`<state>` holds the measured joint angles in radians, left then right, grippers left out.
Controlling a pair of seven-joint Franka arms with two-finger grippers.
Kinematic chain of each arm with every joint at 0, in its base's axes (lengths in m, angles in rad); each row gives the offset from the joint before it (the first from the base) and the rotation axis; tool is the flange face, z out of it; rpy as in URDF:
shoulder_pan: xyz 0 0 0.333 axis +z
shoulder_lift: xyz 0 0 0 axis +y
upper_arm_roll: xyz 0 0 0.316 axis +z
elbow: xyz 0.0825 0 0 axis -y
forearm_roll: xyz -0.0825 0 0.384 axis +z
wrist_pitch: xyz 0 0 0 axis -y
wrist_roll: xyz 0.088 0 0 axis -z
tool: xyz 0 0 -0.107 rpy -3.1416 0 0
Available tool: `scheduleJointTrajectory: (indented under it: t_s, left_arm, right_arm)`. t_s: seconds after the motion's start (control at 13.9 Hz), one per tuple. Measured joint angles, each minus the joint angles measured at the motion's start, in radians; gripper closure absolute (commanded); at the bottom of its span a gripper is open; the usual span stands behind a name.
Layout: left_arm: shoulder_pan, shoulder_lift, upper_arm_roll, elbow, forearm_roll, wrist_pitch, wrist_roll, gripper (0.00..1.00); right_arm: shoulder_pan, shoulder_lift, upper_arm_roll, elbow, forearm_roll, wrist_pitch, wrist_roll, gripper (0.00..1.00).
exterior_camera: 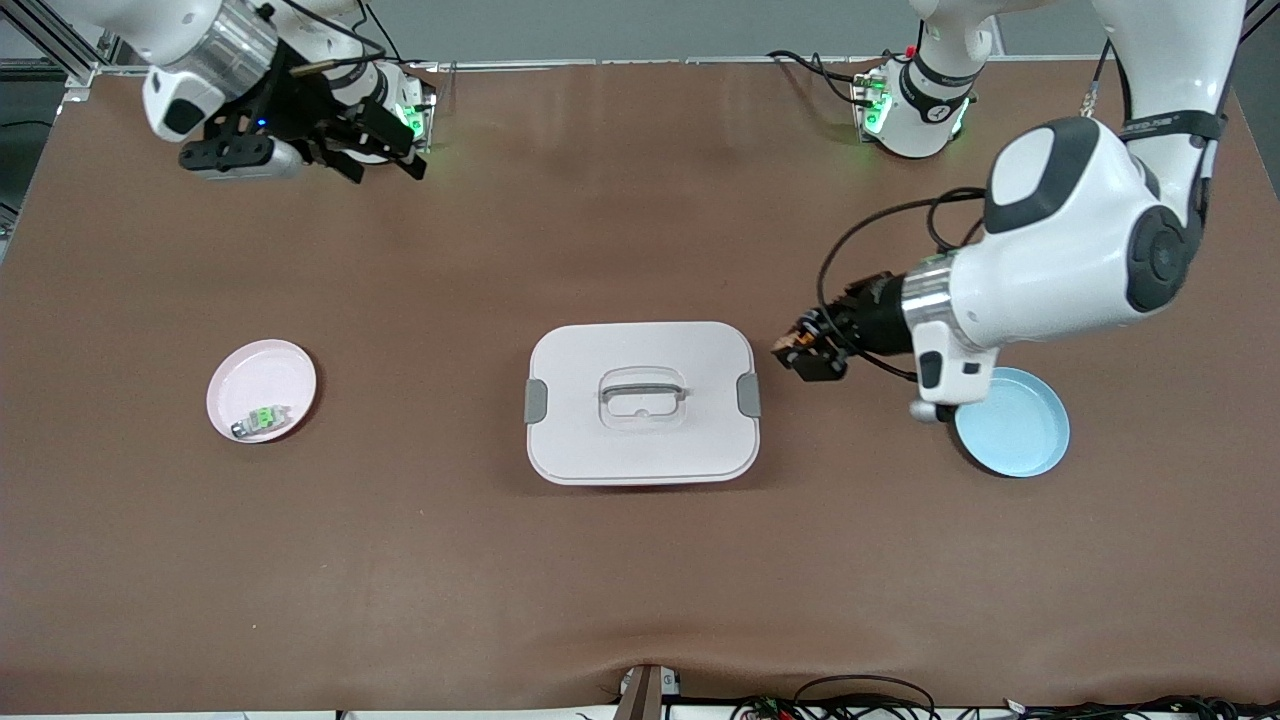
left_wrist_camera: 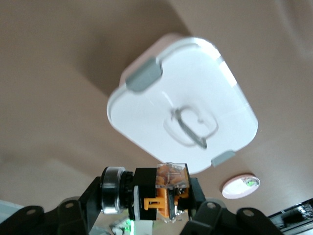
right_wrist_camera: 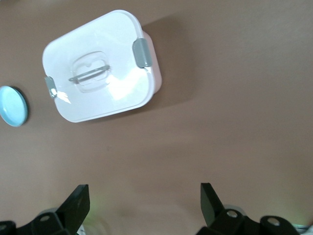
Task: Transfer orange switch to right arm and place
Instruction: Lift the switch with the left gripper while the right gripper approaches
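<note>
The orange switch point(exterior_camera: 797, 345) point(left_wrist_camera: 166, 193), a small black block with an orange centre and a silver ring at one end, is clamped in my left gripper point(exterior_camera: 810, 355) point(left_wrist_camera: 164, 198). That gripper hangs in the air between the white lidded box point(exterior_camera: 642, 402) and the blue plate point(exterior_camera: 1015, 425). My right gripper point(exterior_camera: 385, 150) point(right_wrist_camera: 144, 198) moves high over the table's edge by its own base, fingers wide open with nothing between them. A small blue light shows at the right arm's wrist.
The white lidded box point(left_wrist_camera: 183, 100) point(right_wrist_camera: 100, 66) with grey clips and a handle sits mid-table. A pink plate point(exterior_camera: 240, 375) point(left_wrist_camera: 232, 188) toward the right arm's end holds a pale switch with a green centre point(exterior_camera: 262, 420). The blue plate point(right_wrist_camera: 12, 105) lies under the left arm's wrist.
</note>
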<state>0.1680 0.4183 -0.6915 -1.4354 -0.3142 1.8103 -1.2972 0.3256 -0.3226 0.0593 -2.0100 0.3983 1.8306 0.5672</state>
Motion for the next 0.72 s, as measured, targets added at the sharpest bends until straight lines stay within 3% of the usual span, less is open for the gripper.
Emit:
scheduleJointTrajectory:
  t_s: [0.29,0.72]
  left_arm:
    - [-0.064,0.003,-0.05,0.001,-0.055,0.002,-0.174,1.0]
    - [-0.14,0.031,-0.05,0.001,-0.194,0.082,-0.2,1.0]
  right_arm:
    - [0.1,-0.009,0.054,-0.071,0.036,0.255,0.188,0.0]
    - [0.262,0.069,0.059,-0.124,0.043,0.628,0.4,0.0]
